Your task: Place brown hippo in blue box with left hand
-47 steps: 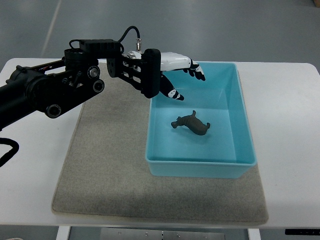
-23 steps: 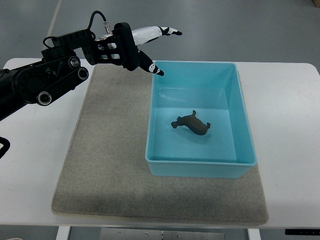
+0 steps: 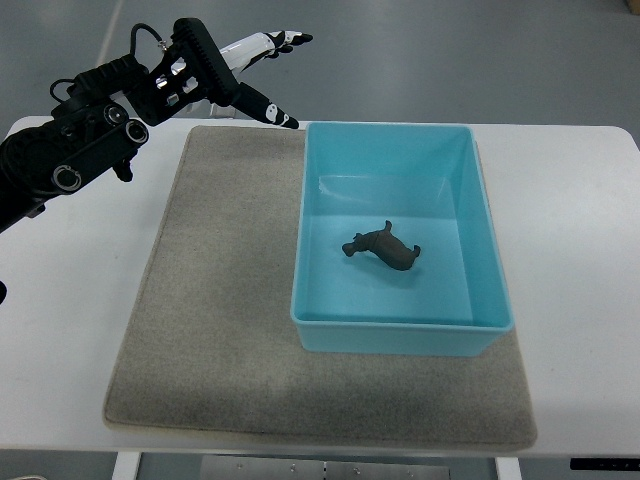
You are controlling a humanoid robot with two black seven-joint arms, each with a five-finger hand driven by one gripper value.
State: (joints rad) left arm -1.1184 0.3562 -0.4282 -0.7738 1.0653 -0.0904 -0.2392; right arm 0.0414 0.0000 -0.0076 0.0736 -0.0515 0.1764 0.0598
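Observation:
The brown hippo (image 3: 382, 247) lies on its side on the floor of the blue box (image 3: 480, 215), near the middle. The box stands on the right part of a grey mat (image 3: 215, 300). My left hand (image 3: 268, 68) is raised above the table's far edge, up and left of the box's far-left corner. Its white, black-tipped fingers (image 3: 278, 40) are spread and hold nothing. The black left arm (image 3: 85, 150) comes in from the left edge.
The white table (image 3: 575, 280) carries the mat and box. Bare table shows to the right of the box and to the left of the mat. Grey floor lies beyond the far edge.
My left hand has drawn back from over the box's far-left part, moving left and up past the box's corner. The hippo has not moved.

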